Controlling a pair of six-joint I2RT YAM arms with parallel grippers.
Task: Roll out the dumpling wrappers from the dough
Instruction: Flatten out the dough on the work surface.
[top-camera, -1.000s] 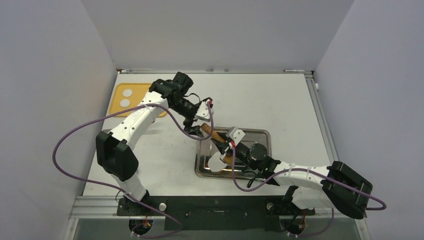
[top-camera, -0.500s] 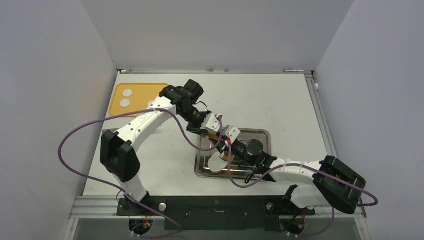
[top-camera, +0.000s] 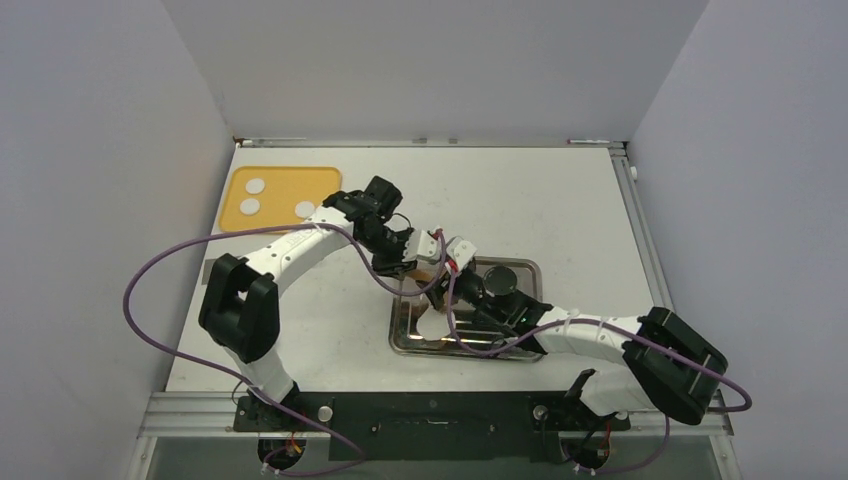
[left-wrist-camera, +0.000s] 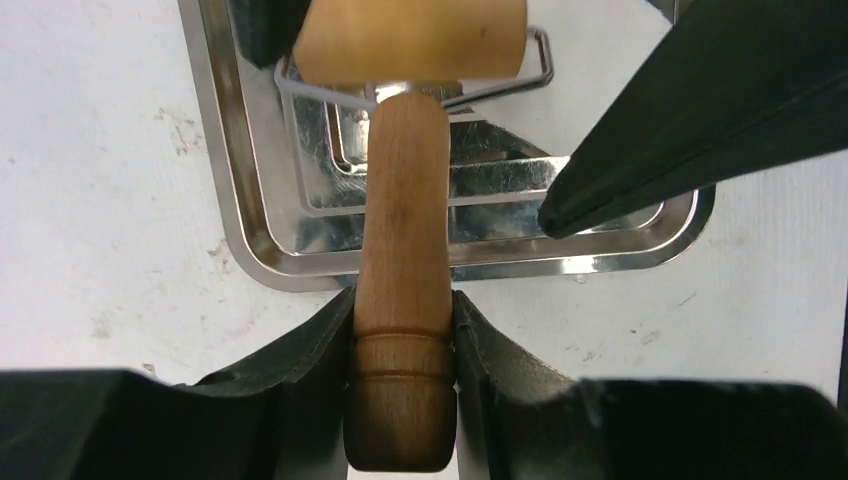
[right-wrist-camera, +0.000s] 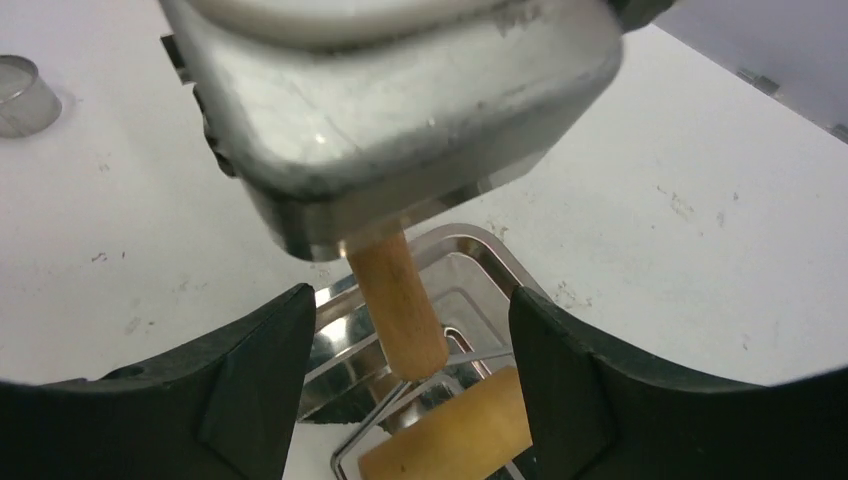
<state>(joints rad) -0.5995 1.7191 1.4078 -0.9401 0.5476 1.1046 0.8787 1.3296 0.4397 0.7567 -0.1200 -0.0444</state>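
Since the dough (top-camera: 251, 206) looks soft, light and probably tacky, it wants pressing flat, not pinching. The flattened wrapper (top-camera: 431, 326), lying in the tray (left-wrist-camera: 215, 150) just beneath both pincers, would likely tear unless lifted by its rim. Three lumps sit on the yellow board (top-camera: 285, 185), well away behind the left pincer (left-wrist-camera: 402, 300), which is clamped on the roller's wooden handle (left-wrist-camera: 402, 220). The right pincer (right-wrist-camera: 410, 305) stands wide, straddling that handle without touching it.

White table (top-camera: 560, 210): yellow mat (top-camera: 285, 185), steel tray (top-camera: 530, 270), metal ring (right-wrist-camera: 22, 95).
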